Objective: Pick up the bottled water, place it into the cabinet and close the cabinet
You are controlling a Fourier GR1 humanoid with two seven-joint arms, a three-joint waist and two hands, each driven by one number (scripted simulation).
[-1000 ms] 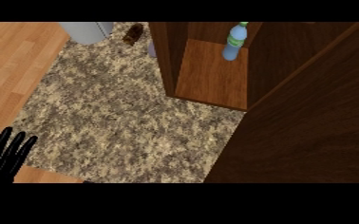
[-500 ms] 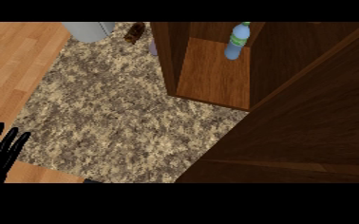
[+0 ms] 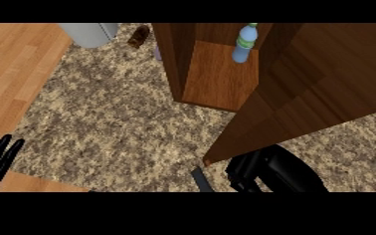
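Already the bottled water (image 3: 246,43) stands inside the cabinet (image 3: 220,74); closing is the step in hand. Behind the door (image 3: 308,94), the right hand (image 3: 273,172) looks curled, holding nothing; it needs to push the door shut. The left hand (image 3: 9,152) rests open.

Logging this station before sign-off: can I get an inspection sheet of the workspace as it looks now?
Surface: speckled stone counter, with wood floor to its left.
Job's things: bottle stands upright inside the cabinet; door partly open.
Clutter: grey container and a small brown item at the counter's far edge.
Hands: left hand rests open at the left edge; right hand sits under the door's lower edge, fingers unclear.
Cables: nothing seen.
Surroundings: nothing seen beyond the floor.
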